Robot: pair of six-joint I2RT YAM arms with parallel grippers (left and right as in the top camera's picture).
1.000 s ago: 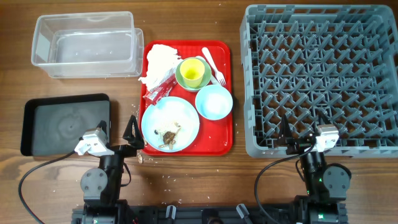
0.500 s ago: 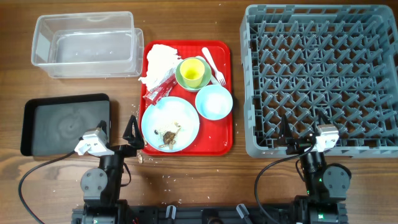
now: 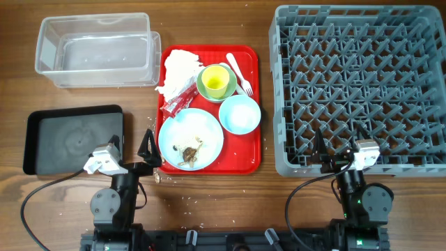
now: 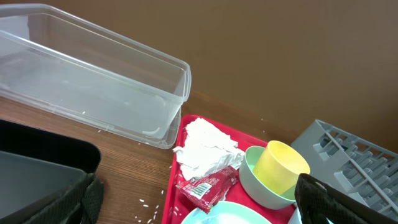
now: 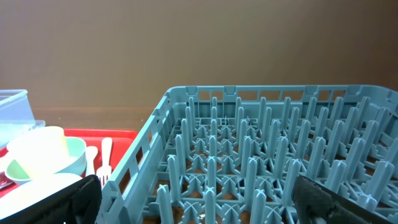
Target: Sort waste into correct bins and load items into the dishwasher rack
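**Both arms parked, nothing lifted yet**

The left gripper and right gripper sit at the near edge of the table, each with its jaws spread wide and nothing between them. All the work lies on the red tray: the napkin at its far left corner, the wrapper just beside it, and the plate carrying brown scraps. The blue bowl and fork are there too, and the cup stands inside the mint-green bowl (the left wrist view shows this best).

The left arm is the closer one for the waste. A sensible start would be to pinch the napkin from above at its raised folds. It should then be carried over the wall of the clear tub or to the black tray before the jaws let go. Which bin suits which waste probably cannot be read from here. The dishwasher rack stands empty on the right, near the right arm.

Compared with a second ago, nothing has shifted: arms, jaws and tray contents all match.
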